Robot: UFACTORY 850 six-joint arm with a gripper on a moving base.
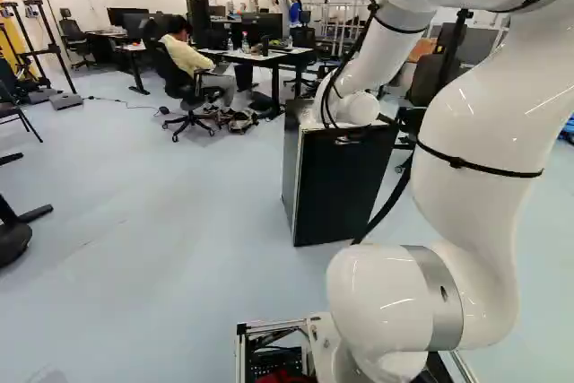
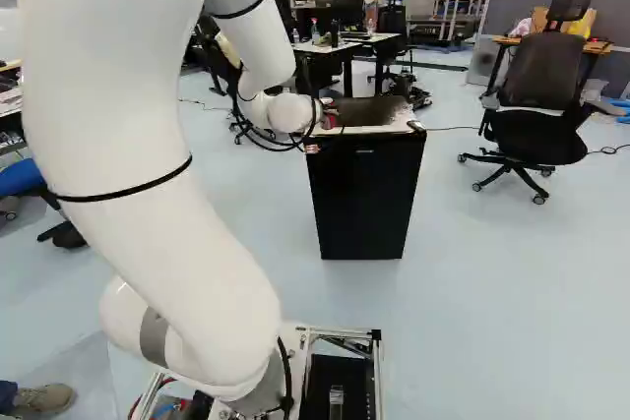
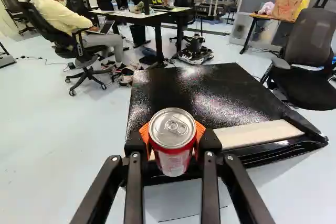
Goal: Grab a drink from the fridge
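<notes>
- The red drinks can with a bare silver lid [image 3: 174, 153] is in my claw [image 3: 172, 131], pinched from two sides by its orange pads [image 3: 200, 131].
- Its long axis runs roughly upright, lid up, across the line along which the claw reaches. I have it around the wall, near the top.
- The relation I care about: the can sits at the near edge of the black box-shaped fridge [image 2: 359, 199], beside the pale flat strip [image 3: 257, 134] along that edge. In the wrist view it overlaps the edge, and I can't tell whether its base touches anything there.
- The fridge's black front looks closed to me in both base views, so I judge the grab itself done and carrying the drink clear to be what remains.
- My next move, I'd say, is straight up along the can's own axis, then back toward the base. Dragging it sideways or dipping first could knock its foot on the edge and tip it between the pads.
- My white arm [image 1: 471, 159] reaches over from the base side, so the way back looks short.
</notes>
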